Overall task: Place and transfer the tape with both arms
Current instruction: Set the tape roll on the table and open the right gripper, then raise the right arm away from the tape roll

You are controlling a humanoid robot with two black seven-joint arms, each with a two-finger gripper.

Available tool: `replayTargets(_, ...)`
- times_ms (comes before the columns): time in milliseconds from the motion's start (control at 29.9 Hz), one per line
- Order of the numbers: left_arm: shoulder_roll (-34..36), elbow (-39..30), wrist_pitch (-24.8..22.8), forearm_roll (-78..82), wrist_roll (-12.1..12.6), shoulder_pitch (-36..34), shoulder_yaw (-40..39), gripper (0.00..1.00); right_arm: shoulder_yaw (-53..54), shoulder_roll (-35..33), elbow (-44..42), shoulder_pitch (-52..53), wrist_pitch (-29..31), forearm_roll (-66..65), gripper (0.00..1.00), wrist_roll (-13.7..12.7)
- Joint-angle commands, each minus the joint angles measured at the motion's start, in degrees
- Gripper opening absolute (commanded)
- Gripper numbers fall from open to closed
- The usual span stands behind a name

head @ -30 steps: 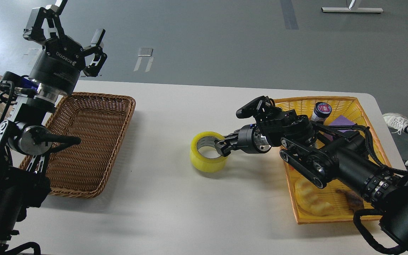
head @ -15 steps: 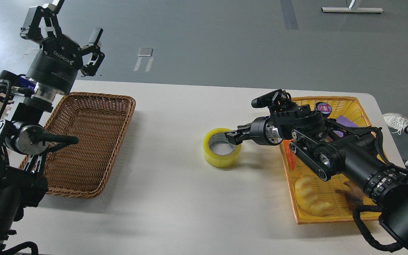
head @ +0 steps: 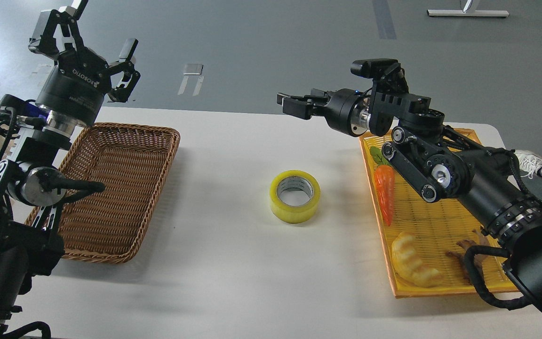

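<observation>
Head view: roll of yellow packing tape [head: 295,196] lying flat on the white table [head: 233,282], grey-white core facing up, roughly midway between the two baskets and touching neither. Nothing gripping it.

Right gripper [head: 287,102] raised above the table's far edge, well apart from the tape, pointing left. Seen nearly edge-on and dark, so gap between its fingers not readable; cannot tell whether spread or closed. Nothing visibly held.

Left gripper [head: 84,38] lifted high over the far left corner of the brown wicker basket [head: 125,188], fingers [head: 129,48] spread wide, empty, ROBOTIQ lettering visible on the body.

Yellow plastic basket [head: 424,221] at the right side of the table, partly covered by the right arm. Inside: orange toy carrot [head: 385,193] along its left wall, yellowish ridged bread toy [head: 412,266] near the front left corner, small brown item [head: 464,249] beside it, too hidden to name.
</observation>
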Motion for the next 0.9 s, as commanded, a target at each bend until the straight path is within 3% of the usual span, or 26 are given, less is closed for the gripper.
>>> replayTargets(0, -0.2, 0.0, 0.1, 0.0, 0.2, -0.2, 0.1, 0.98, 6.2, 0.0, 2.6, 0.6, 0.4, 8.4, 0.99, 0.5)
replayTargets(134, 0.1, -0.3, -0.5, 0.2, 0.6, -0.1, 0.5, 0.98, 8.0, 0.0, 8.7, -0.2, 1.2, 15.4, 1.00, 0.7)
replayTargets(368, -0.4, -0.3, 0.0, 0.0, 0.1, -0.6, 0.1, 0.98, 9.7, -16.9, 24.1, -5.2, 7.0, 39.6, 1.00, 1.0)
replayTargets(468, -0.8, -0.3, -0.5, 0.0, -0.1, -0.9, -0.1, 0.98, 15.5, -20.3, 27.9, -9.9, 6.9, 45.4, 1.00, 1.0)
replayTargets(602, -1.0, -0.4, -0.7, 0.0, -0.9, -1.0, -0.1, 0.98, 25.4, -20.4, 31.3, -16.1, 7.2, 46.1, 1.00, 0.9)
replayTargets(735, -1.0, -0.4, -0.5, 0.0, -3.2, -1.2, 0.2, 0.98, 34.1, -20.1, 36.2, -23.5, 8.7, 49.5, 1.00, 0.9)
replayTargets(869, -1.0, -0.4, -0.2, 0.2, -3.3, -1.0, 0.5, 0.98, 39.6, -20.1, 41.9, -30.7, 8.8, 57.5, 1.00, 0.1)
